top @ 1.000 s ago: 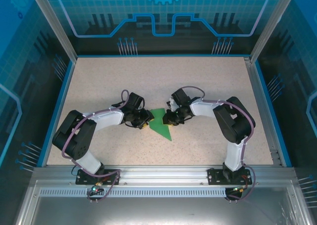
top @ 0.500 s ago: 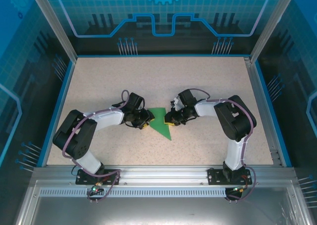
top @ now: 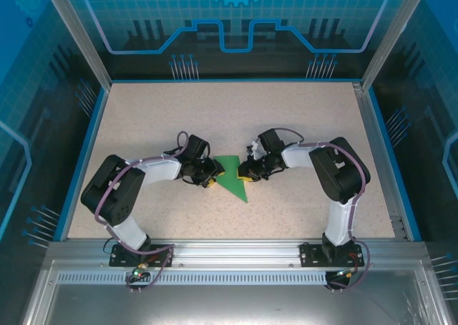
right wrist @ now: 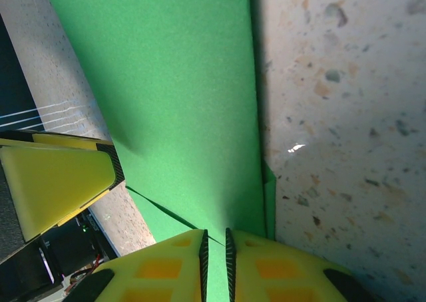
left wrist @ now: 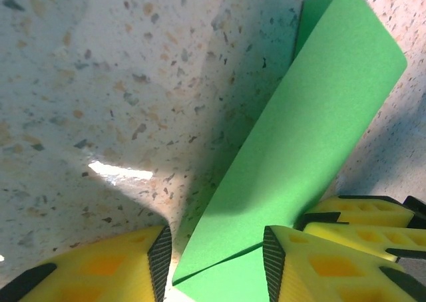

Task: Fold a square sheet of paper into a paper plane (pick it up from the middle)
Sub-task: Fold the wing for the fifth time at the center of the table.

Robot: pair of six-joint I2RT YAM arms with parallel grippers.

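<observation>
Where the speckled table (top: 215,117) centres, matte green paper (top: 232,182) lies folded into a smooth pointed wedge. The right gripper (right wrist: 214,242) pinches its edge, while the left gripper (left wrist: 213,249), low and angled inward, straddles a fold, jaws apart.

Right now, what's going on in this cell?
Both arms are working a partly folded green paper sheet in the middle of the table. The right tool is pinched shut on one folded edge. The left tool sits open, its yellow fingers straddling the opposite raised fold without clamping it. Not a finished plane yet.
</observation>
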